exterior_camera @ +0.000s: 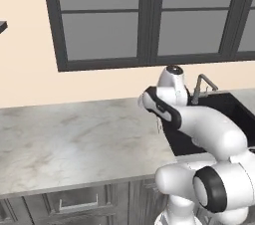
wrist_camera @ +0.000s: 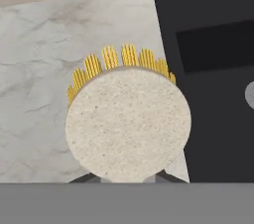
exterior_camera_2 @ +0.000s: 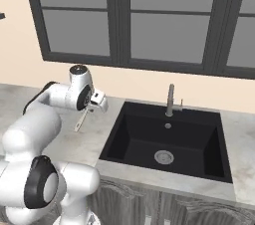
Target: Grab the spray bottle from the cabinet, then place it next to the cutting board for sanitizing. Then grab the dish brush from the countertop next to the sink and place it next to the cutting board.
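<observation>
Cream speckled dish brush (wrist_camera: 128, 129) | yellow bristles | in hand (exterior_camera_2: 94, 100) | marble countertop (wrist_camera: 44, 69)

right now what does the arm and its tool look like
A white arm of smooth rounded segments, with black bands at the joints and a grey disc cap on top of the wrist. The tool is a small white block with a dark face; no cables or markings show.

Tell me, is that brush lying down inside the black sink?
No, the dish brush hangs from the gripper over the countertop, left of the sink.
</observation>
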Controlling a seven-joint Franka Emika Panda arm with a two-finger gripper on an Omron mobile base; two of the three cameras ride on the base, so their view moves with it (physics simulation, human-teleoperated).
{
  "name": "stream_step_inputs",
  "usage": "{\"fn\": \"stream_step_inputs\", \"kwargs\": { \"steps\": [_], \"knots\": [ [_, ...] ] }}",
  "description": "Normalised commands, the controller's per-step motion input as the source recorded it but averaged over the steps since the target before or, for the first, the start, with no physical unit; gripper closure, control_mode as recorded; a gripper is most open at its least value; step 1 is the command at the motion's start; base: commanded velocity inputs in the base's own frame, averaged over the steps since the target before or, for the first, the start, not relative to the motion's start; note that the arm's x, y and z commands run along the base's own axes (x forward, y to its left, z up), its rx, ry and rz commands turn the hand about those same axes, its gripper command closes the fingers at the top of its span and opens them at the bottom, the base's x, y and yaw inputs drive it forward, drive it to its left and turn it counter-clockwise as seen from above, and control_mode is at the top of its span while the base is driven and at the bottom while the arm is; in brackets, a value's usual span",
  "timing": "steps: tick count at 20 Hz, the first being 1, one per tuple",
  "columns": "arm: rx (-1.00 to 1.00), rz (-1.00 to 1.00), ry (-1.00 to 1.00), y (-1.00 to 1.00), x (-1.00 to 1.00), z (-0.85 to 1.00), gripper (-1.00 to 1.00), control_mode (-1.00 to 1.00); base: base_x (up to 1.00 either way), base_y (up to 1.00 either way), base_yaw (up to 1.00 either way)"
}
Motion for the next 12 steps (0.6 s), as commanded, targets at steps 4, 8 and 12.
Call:
{"fn": "stream_step_inputs", "kwargs": {
  "steps": [4,8,12],
  "knots": [
    [0.0,0.03,-0.34,0.0,-0.39,0.69,1.0,-1.0,0.0,0.0,0.0],
    [0.03,0.01,-0.3,0.0,-0.48,0.64,1.0,-1.0,0.0,0.0,0.0],
    [0.1,0.0,-0.29,-0.02,-0.49,0.69,1.0,-1.0,0.0,0.0,0.0]
  ]
}}
